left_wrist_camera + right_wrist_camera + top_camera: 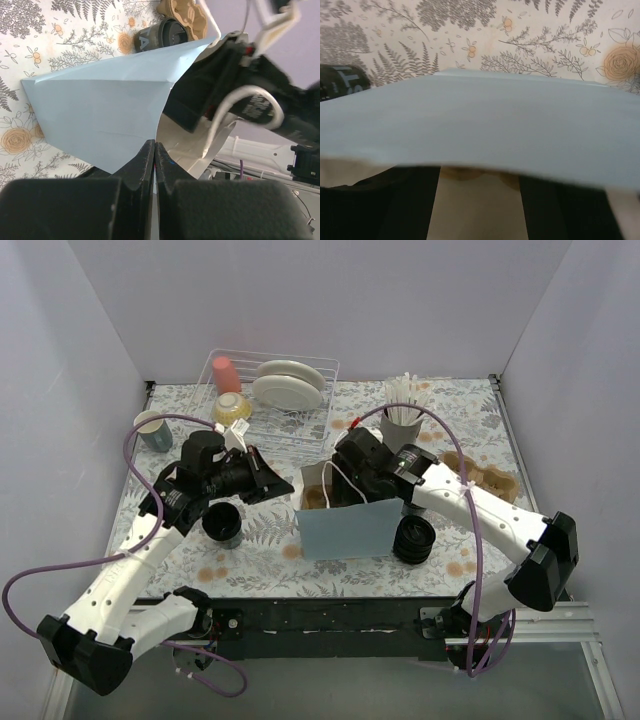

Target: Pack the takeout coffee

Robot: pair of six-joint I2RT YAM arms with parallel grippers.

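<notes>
A light blue paper bag (350, 528) stands open mid-table. My left gripper (290, 485) is shut on the bag's left edge; in the left wrist view its jaws (155, 145) pinch the paper (100, 110). My right gripper (343, 488) reaches into the bag's mouth with its fingers spread and nothing between them (480, 180), behind the bag's front wall (485, 120). A small black cup (222, 523) with a black rim stands left of the bag; I cannot tell whether it has a lid. The takeout coffee is not clearly in view. The bag's inside is mostly hidden.
A black ribbed cylinder with white lettering (413, 540) stands right of the bag (160, 35). Brown cardboard carriers (485, 478) lie at the right. A wire dish rack (300, 365) with plates, a grey mug (153, 430) and a holder of white sticks (403, 410) stand at the back.
</notes>
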